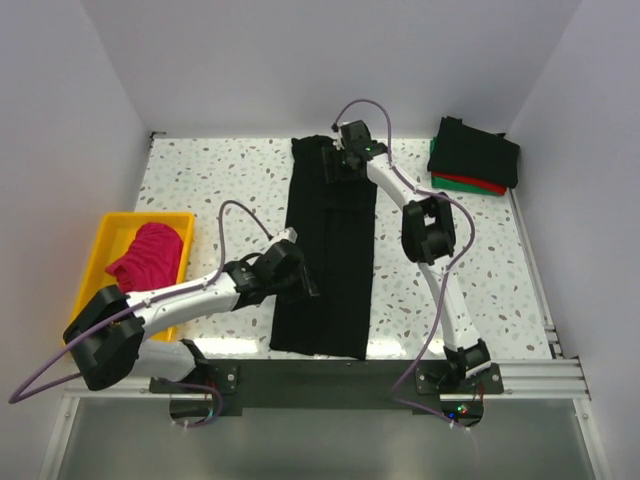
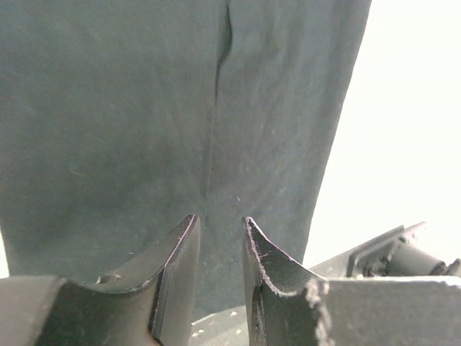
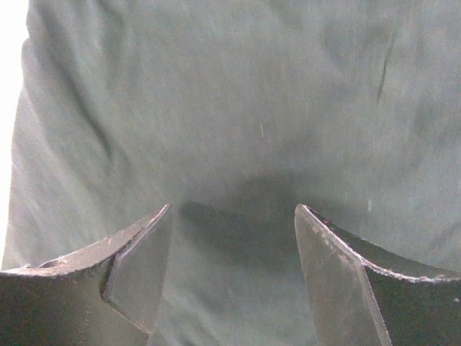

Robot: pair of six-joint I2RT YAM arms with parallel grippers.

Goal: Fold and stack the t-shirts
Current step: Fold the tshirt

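As the black t-shirt (image 1: 325,260) lies beneath them, right jaws gape wide, left jaws seem barely parted.

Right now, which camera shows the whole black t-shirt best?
The top external view: it shows the black t-shirt end to end, a long folded strip on the table. Both wrist views show only close patches of its cloth.

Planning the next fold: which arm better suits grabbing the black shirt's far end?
Likely right: the right gripper is open over the black shirt at its far end; the left gripper sits mid-length.
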